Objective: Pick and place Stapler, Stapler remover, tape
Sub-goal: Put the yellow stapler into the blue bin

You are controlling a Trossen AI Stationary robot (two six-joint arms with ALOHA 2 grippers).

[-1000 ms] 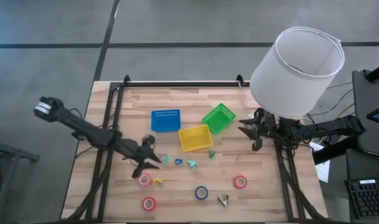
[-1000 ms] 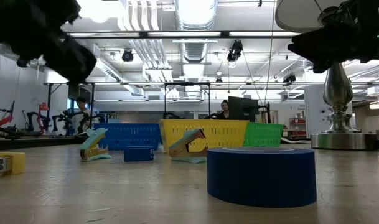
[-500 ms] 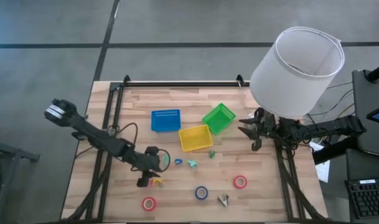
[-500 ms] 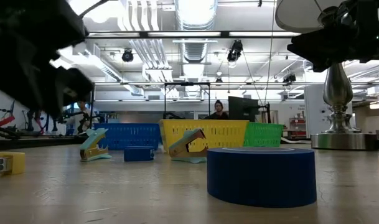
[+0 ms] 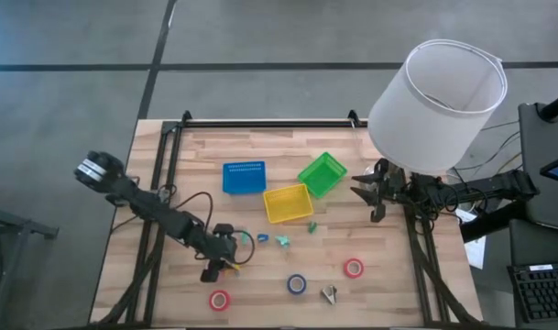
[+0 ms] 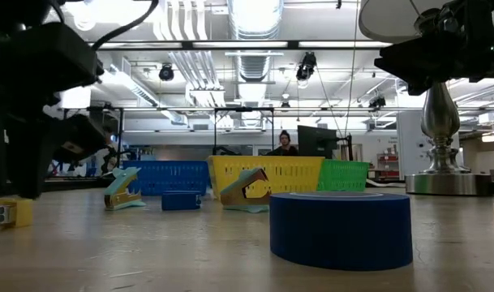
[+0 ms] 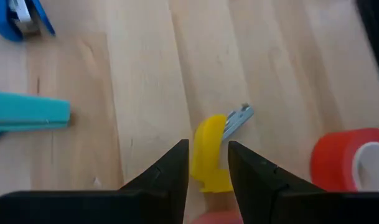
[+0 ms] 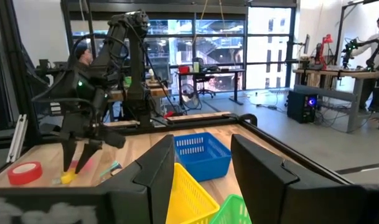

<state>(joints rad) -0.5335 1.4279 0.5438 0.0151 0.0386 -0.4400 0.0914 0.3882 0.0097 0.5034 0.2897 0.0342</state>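
Note:
My left gripper [image 5: 222, 264] [image 7: 209, 177] points down at the table, open, one finger on each side of a small yellow stapler [image 7: 209, 152] [image 6: 13, 212] with a metal tip. A red tape roll [image 7: 357, 163] lies right beside it. Another red roll [image 5: 220, 299], a blue roll [image 5: 297, 283] [image 6: 341, 229] and a third red roll [image 5: 354, 268] lie flat toward the near edge. A stapler remover [image 5: 329, 294] lies near them. My right gripper [image 5: 375, 197] [image 8: 203, 174] waits open by the lamp's foot. My left gripper comes at the yellow stapler [image 7: 205, 168] from above, pointing down, with the stapler filling the gap between its fingers [image 7: 170, 177]. I cannot tell whether the fingers touch it. The stapler lies on the table.
Blue bin [image 5: 245, 177], yellow bin [image 5: 288, 203] and green bin [image 5: 322, 174] stand toward the far side. Small teal [image 5: 282, 241], blue [image 5: 262, 238] and green [image 5: 311, 225] staplers lie mid-table. A large white lampshade [image 5: 439, 92] overhangs the far right corner.
My left gripper has moved toward the near edge and down and turned to point at the table, coming over the yellow stapler. It now hides the red roll beside the stapler in the high view. My right arm has kept still.

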